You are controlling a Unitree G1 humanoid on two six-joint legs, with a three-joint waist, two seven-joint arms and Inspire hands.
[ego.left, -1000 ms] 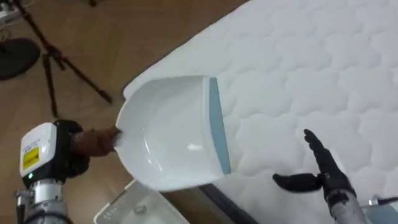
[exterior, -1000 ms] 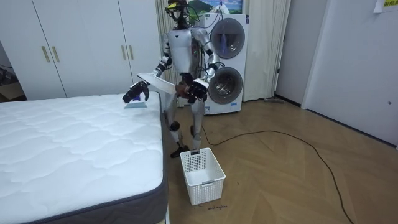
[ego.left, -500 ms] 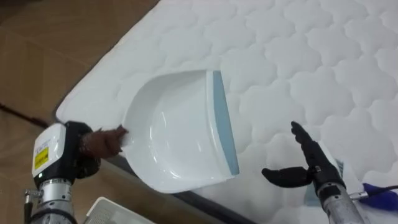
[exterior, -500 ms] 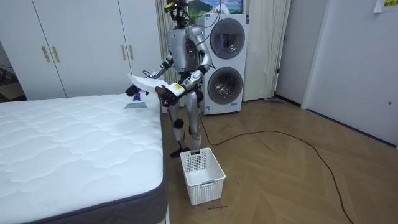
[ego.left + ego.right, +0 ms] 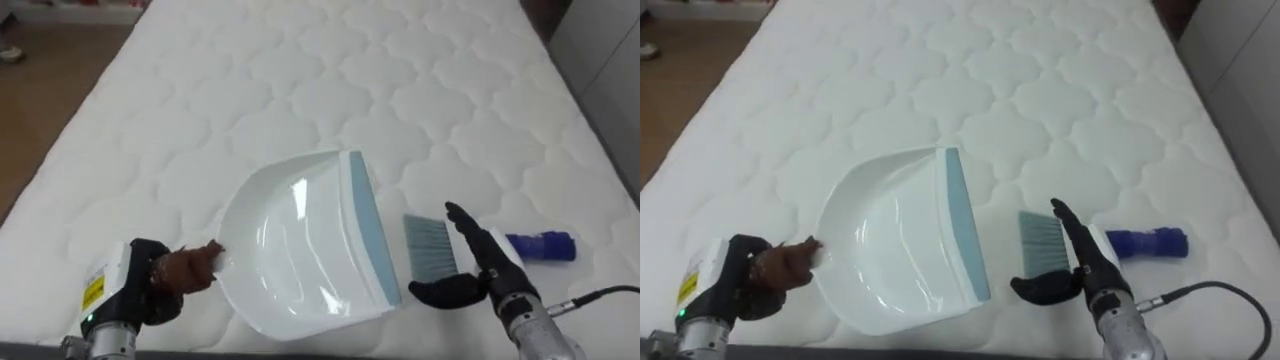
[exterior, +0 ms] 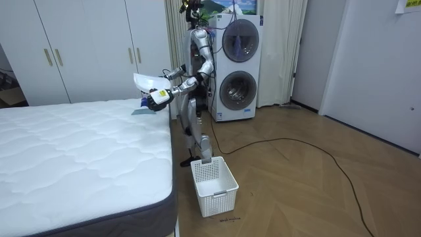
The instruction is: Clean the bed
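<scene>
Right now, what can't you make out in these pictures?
The brush: its middle is hidden under the right hand in both eye views, so touching or hovering is unclear.
The dustpan: its handle is mostly covered by the left hand gripping it.
Crumbs on the bed: too small to tell in any view.
The basket: in the room view, its walls hide the bottom.

White dustpan (image 5: 895,245) in left hand (image 5: 748,278), brush (image 5: 1040,240) beside right hand (image 5: 1077,272)
</scene>
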